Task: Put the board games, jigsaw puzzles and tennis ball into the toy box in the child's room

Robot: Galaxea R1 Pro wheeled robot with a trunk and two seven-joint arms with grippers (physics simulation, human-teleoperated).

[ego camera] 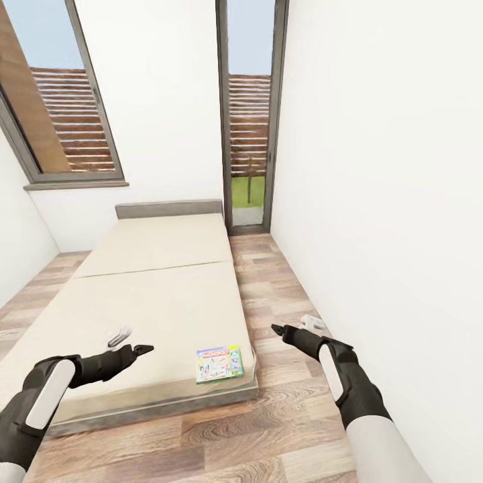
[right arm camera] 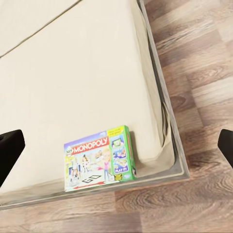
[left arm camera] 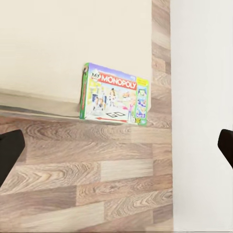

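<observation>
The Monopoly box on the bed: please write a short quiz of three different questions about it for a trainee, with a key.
1. True or false: the Monopoly box lies flat on the bed, near its corner at the foot end.
2. Which hand is closer to the box in the head view? A) left gripper B) right gripper
3. Fill in: both grippers hold ____.

Key:
1. True.
2. B, though the difference is small.
3. Nothing; in both wrist views the jaws stand wide apart.

Monopoly board game flat; bed corner
</observation>
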